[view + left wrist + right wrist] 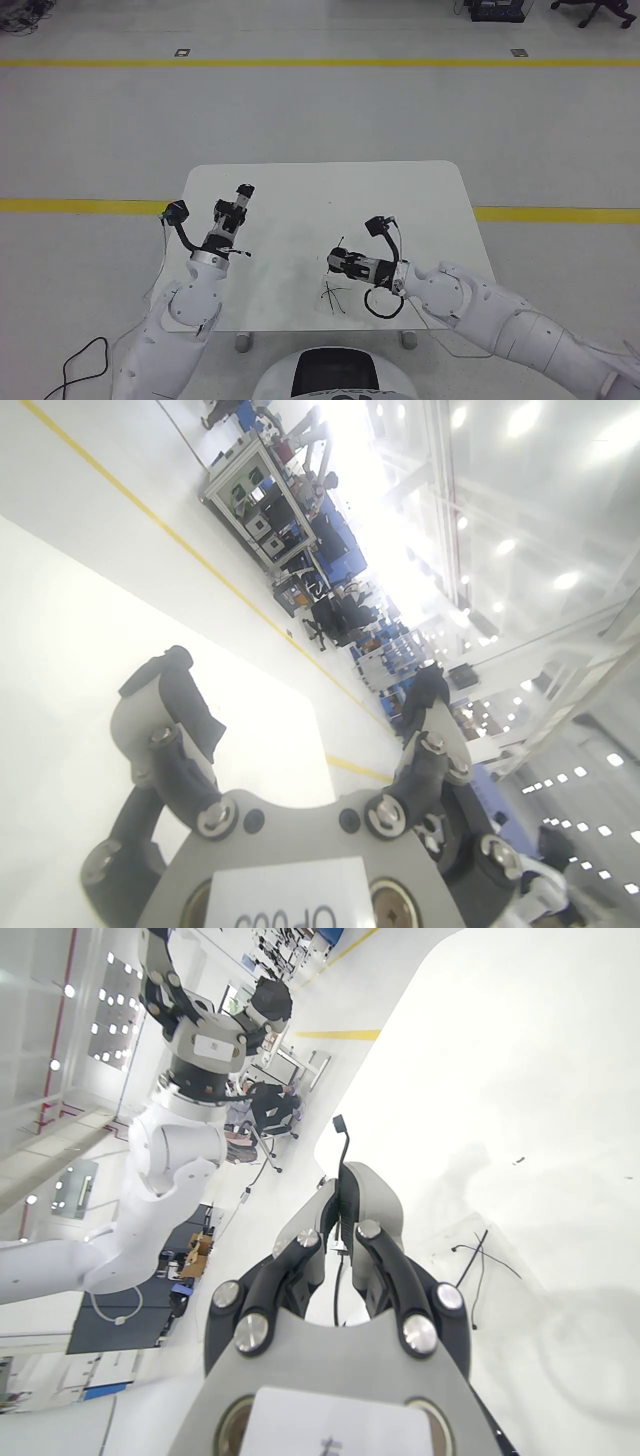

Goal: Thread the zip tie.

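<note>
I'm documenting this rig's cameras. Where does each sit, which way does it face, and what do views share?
Top view: above the arms, looking down on the white table; left gripper and right gripper show.
Left wrist view: on the left wrist, facing past the table's edge into the hall; its own open fingers show.
Right wrist view: on the right wrist, facing across the table; its own gripper shut on a zip tie, left gripper farther off.
Shared: top and right wrist views both show loose zip ties.
</note>
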Tool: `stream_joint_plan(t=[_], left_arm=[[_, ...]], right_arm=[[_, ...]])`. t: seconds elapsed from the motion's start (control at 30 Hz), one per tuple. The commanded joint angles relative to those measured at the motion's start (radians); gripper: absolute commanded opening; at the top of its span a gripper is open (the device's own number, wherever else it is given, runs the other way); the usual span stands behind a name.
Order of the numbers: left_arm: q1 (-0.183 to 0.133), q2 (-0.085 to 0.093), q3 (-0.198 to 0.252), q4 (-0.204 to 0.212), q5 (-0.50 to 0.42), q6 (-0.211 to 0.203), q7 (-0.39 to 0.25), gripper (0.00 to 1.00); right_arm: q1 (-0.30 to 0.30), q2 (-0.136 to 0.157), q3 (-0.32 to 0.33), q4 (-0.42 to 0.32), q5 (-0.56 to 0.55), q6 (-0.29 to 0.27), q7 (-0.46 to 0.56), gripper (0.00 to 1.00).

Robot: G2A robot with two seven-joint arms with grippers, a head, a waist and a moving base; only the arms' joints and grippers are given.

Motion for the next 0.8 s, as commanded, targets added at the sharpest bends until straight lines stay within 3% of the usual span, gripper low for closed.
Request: stream_joint_plan(t=[0.0,0.03,0.1,0.37,0.5,0.77], left_arm=[[-0.011,-0.001,0.021,0.026,0.124,0.019,0.035,1.0],[-0.019,-0.004,0.036,0.037,0.16,0.03,0.06,1.0],[-0.028,-0.007,0.056,0.054,0.179,0.005,0.085,1.0],[-0.032,-0.007,0.059,0.057,0.2,-0.002,0.087,1.0],[-0.029,0.001,0.077,0.062,0.4,-0.043,0.082,1.0],[-0.011,0.02,0.075,0.057,0.632,-0.141,0.036,1.0]], right_arm=[[-0.012,0.0,0.019,0.004,0.046,0.0,0.029,0.0],[-0.022,0.0,0.031,0.01,0.086,0.0,0.053,0.0],[-0.033,-0.001,0.048,0.019,0.153,0.0,0.082,0.0],[-0.034,-0.001,0.049,0.019,0.152,0.002,0.081,0.0],[-0.051,-0.007,0.072,0.021,0.154,0.027,0.084,0.0],[-0.088,-0.007,0.133,0.048,0.23,0.045,0.143,0.0]])
